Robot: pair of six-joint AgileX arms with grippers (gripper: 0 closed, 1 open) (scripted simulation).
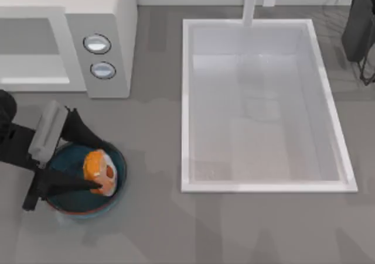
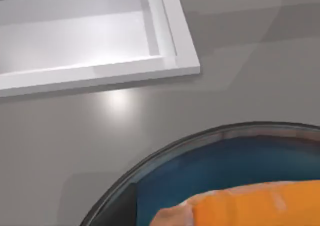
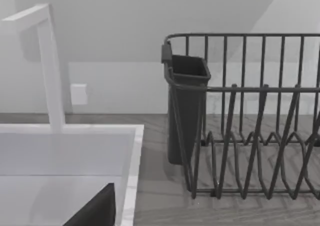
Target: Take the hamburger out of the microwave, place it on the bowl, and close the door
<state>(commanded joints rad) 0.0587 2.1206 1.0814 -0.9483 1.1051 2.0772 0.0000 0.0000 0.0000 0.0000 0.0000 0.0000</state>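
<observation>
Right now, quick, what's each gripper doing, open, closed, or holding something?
Left gripper: over the bowl, fingers open, the hamburger lying in the bowl.
Right gripper: cannot be told.

Grey table (image 1: 152,229): microwave (image 1: 99,36) at 10 o'clock, bowl (image 1: 70,202) at 8 o'clock, sink (image 1: 263,106) right of centre, dish rack (image 3: 250,116) at 2 o'clock.

Left arm (image 1: 14,141): matte black links with a light grey rectangular block mounted at the wrist. Left gripper (image 1: 88,161): two long, tapered black fingers (image 1: 64,186). Right arm (image 1: 358,24): only a black, tapered fingertip visible.
</observation>
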